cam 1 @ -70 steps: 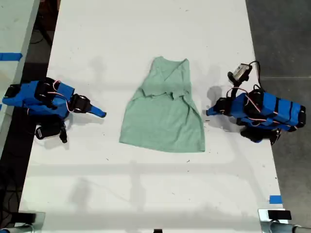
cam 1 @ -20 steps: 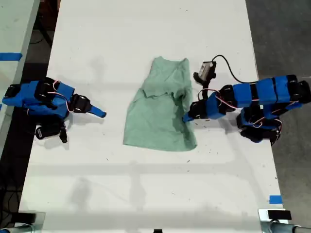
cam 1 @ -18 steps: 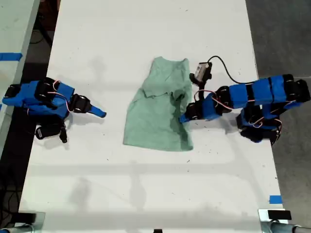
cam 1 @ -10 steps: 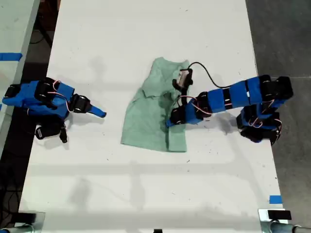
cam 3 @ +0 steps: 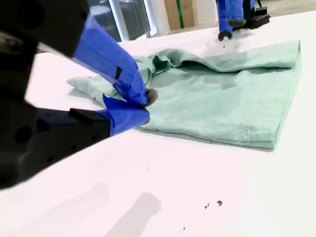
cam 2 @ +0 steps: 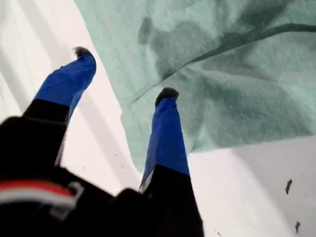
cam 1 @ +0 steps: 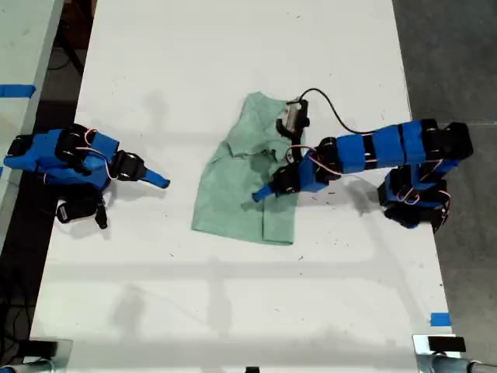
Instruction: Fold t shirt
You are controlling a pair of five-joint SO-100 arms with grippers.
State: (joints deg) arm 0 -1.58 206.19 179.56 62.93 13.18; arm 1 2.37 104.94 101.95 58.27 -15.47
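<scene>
1. The pale mint-green soft cloth t shirt [cam 1: 229, 198] lies on the white surface [cam 1: 233, 311], directly under our first claw [cam 2: 124, 73]. One side flap is already laid over its body.
2. Our first claw's jaws are spread. One tip hovers near a fold edge of the cloth, the other hangs just beyond the shirt's border, and nothing is pinched.
3. Our second claw [cam 3: 144, 106] is pressed together on nothing. It is held above the surface, well apart from the shirt, which lies ahead of it.
4. We judge the cloth light, limp and prone to bunching; it will drag and wrinkle rather than slide flat.
5. The best hold is probably a doubled edge or hem corner just ahead of the first claw's tips, pinched through both layers.
</scene>
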